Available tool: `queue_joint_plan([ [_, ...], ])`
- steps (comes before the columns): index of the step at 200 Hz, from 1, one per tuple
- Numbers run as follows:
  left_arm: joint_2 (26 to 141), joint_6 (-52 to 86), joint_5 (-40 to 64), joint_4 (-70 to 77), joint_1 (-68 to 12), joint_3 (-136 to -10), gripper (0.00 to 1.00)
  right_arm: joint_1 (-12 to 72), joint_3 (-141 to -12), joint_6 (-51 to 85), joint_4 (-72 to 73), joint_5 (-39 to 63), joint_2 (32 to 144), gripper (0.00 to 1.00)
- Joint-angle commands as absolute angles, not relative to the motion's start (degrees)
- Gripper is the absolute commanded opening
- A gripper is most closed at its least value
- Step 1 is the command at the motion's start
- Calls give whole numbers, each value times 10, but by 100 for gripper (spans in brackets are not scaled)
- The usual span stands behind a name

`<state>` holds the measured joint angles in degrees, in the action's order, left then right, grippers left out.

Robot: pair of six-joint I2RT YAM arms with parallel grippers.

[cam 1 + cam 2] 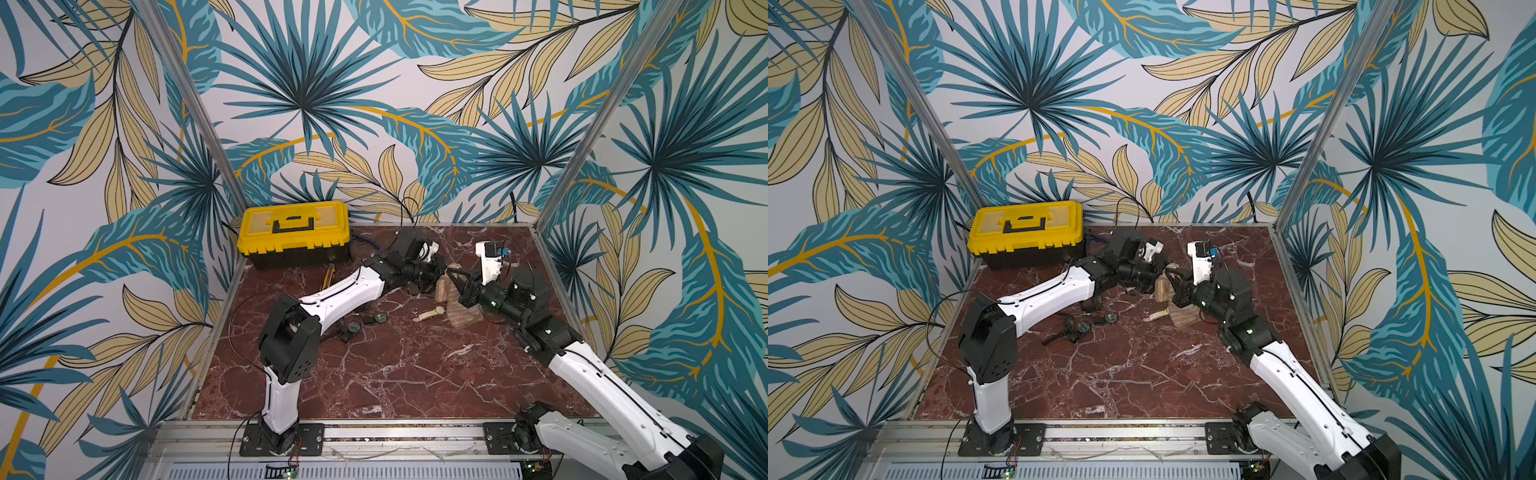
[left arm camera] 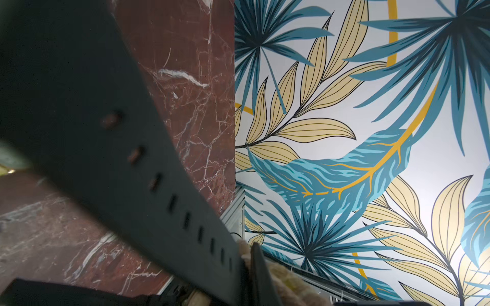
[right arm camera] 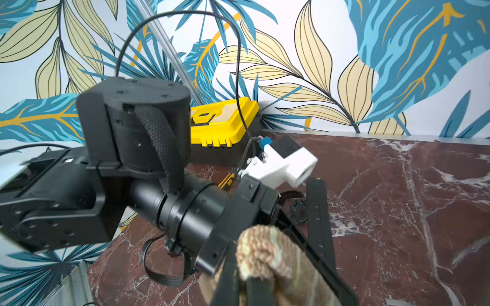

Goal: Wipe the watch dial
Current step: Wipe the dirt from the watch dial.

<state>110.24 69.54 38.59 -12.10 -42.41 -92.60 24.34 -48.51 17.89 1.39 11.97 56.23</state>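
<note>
one black watch (image 2: pixel 132 172), pinched by left hand (image 1: pixel 441 270) | right hand (image 1: pixel 455 276) pinching one cloth (image 3: pixel 265 246) | one toolbox (image 1: pixel 293 226)

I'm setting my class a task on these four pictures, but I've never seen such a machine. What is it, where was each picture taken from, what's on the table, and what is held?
It is a robot: two arms bolted to a marble table, each ending in a two-fingered gripper. Two pictures look down from two overhead cameras. The other two come from cameras on the arms' wrists. A yellow toolbox stands at the back. A pale watch and dark watches lie loose. The left gripper is shut on a black watch. The right gripper is shut on a beige cloth, close beside it.
</note>
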Motion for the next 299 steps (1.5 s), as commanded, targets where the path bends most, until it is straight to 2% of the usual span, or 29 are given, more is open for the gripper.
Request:
queue_joint_plan([
  [1,1089,687,410,-131,-427,-918,0,244,-496,152,6,48,574,0],
  [91,1070,673,440,-130,-402,-927,0,211,-453,137,-208,-116,472,0],
  [103,1071,669,446,-131,-402,-932,0,211,-451,118,-221,-91,460,0],
  [141,1089,672,456,-130,-402,-955,0,212,-446,71,-181,111,475,0],
  [176,1100,679,453,-130,-403,-973,0,211,-457,78,-144,181,515,0],
  [255,1121,688,449,-131,-414,-976,0,213,-456,139,-31,204,570,0],
  [275,1127,690,449,-131,-415,-984,0,214,-455,157,-27,162,583,0],
  [299,1135,695,444,-134,-413,-987,0,214,-459,179,-53,50,592,0],
])
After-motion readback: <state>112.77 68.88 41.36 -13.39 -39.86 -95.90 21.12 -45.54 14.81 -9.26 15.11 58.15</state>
